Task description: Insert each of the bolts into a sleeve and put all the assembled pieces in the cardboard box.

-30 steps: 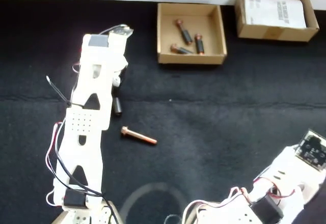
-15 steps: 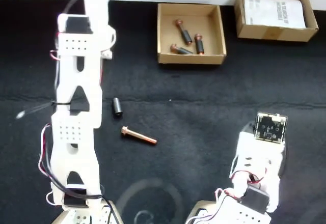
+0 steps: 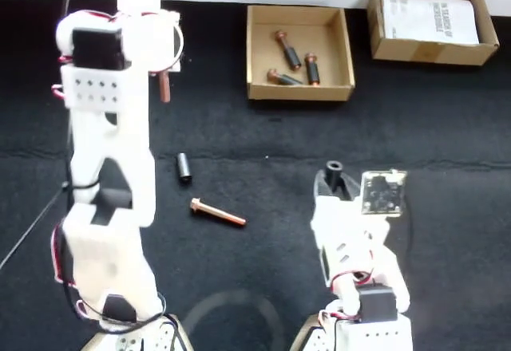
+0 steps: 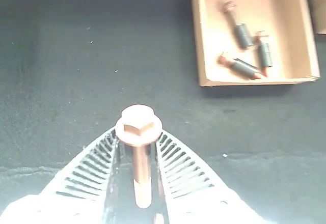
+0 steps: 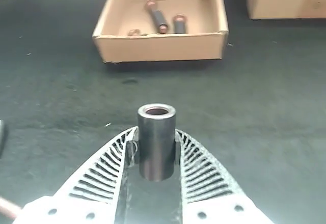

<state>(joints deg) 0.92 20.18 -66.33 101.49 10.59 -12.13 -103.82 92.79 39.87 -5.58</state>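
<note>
High view: left gripper (image 3: 162, 78) clamps a bolt (image 3: 164, 89); right gripper (image 3: 332, 179) clamps a sleeve (image 3: 334, 169), well apart across the table.
Left wrist view: bolt (image 4: 138, 132) lies across the jaws, head towards the camera.
Right wrist view: sleeve (image 5: 156, 141) likewise crosswise, open bore towards the camera; cardboard box (image 5: 160, 47) beyond.

TXT: none legible | ITEM: white sheet (image 3: 431, 17) w/ rows of dark print, poss. a label or slip | ON: small carton (image 3: 423, 53) at far right-rear of worktop (image 3: 319, 143) | NOTE: print too small to read, high view; no nos. or signs made out elsewhere
</note>
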